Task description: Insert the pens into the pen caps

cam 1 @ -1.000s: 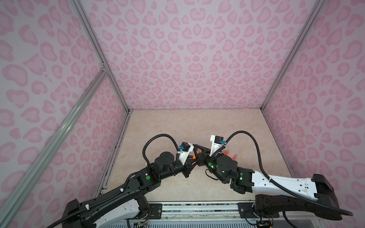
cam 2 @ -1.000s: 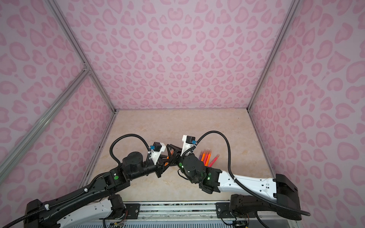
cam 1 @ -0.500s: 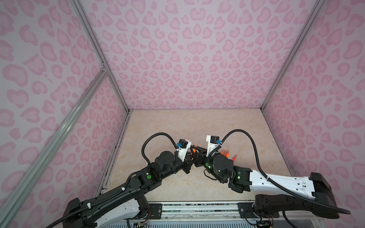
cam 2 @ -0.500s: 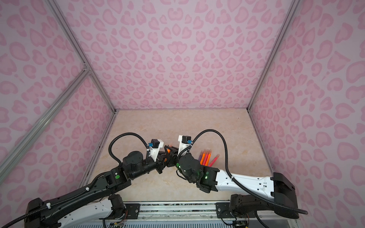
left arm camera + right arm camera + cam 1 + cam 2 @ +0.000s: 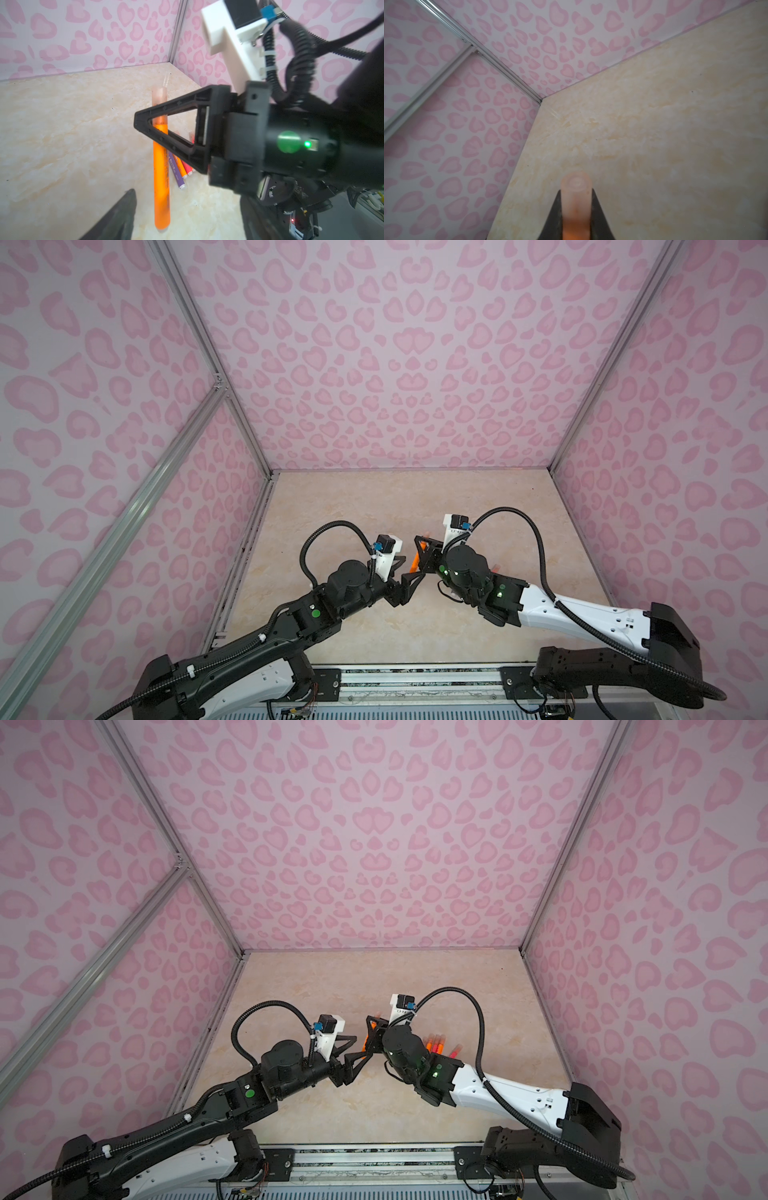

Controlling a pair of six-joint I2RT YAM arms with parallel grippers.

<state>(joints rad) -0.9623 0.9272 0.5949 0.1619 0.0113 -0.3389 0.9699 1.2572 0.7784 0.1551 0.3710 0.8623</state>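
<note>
Slim, glossy orange pen [image 5: 161, 166] with a cloudy, pale pink cap [image 5: 576, 187] on its end, pinched tight at the join by the right gripper [image 5: 370, 1036], held above the marbled beige table [image 5: 374, 506]. Pink blotch-print walls [image 5: 395, 364] all round. Facing it, the left gripper [image 5: 409, 569], jaws spread wide, holding nothing. Spare pens [image 5: 434, 1042] lie by the right arm, a purple pen [image 5: 176, 170] among them.

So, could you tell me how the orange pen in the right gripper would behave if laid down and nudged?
The orange pen looks round and smooth, so it would probably roll on the table. Its straight body suggests stiffness. Held by the right gripper near the cap, it might pivot.
</note>
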